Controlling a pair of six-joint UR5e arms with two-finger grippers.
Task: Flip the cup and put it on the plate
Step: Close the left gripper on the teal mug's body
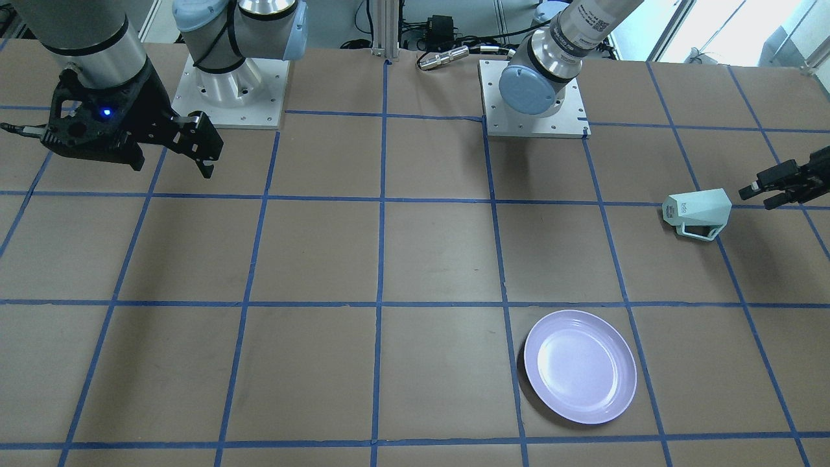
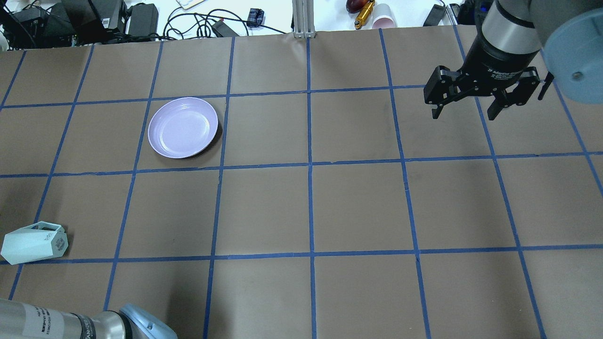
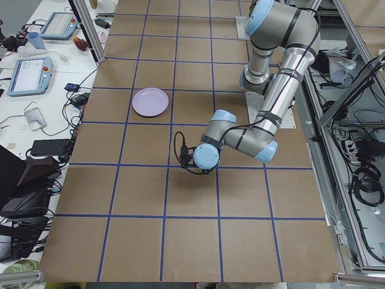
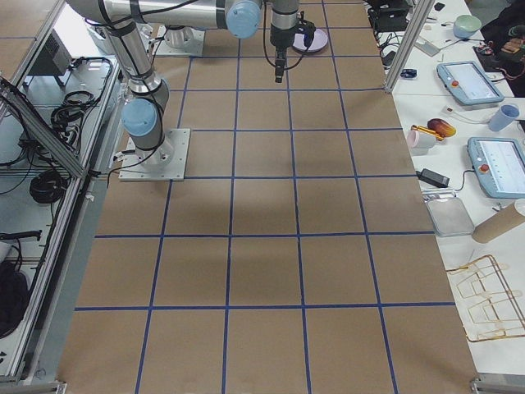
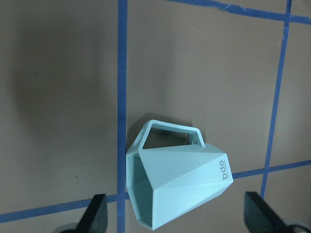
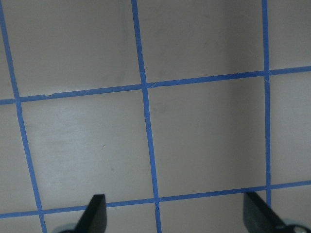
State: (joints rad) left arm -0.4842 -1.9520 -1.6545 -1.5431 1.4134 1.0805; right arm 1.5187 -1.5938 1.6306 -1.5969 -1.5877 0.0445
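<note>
The cup [image 1: 697, 211] lies on its side on the brown surface [image 2: 358, 207], close to the surface's left edge and nearer the robot's edge than the far one. Its base, with the small dark print, faces the middle of the surface. Its mouth faces the left edge. The angular handle sticks out sideways toward the far edge. The cup rests partly over a blue tape line [image 5: 121, 73].

The left end effector [image 1: 758, 196] sits low just beside the cup's mouth end, apart from it. Its fingers are spread wide and hold nothing. In the left wrist view the cup shows between and ahead of the two dark fingertips [image 5: 97, 216], with clear gaps on both sides.

The plate [image 2: 183, 127] sits flat in the left half of the surface, toward the far edge, well apart from the cup and with nothing on it.

The right end effector [image 2: 464, 113] hangs above the right half of the surface with its fingers wide apart and nothing in its grip. Its wrist view shows only brown surface and tape lines beneath it.
</note>
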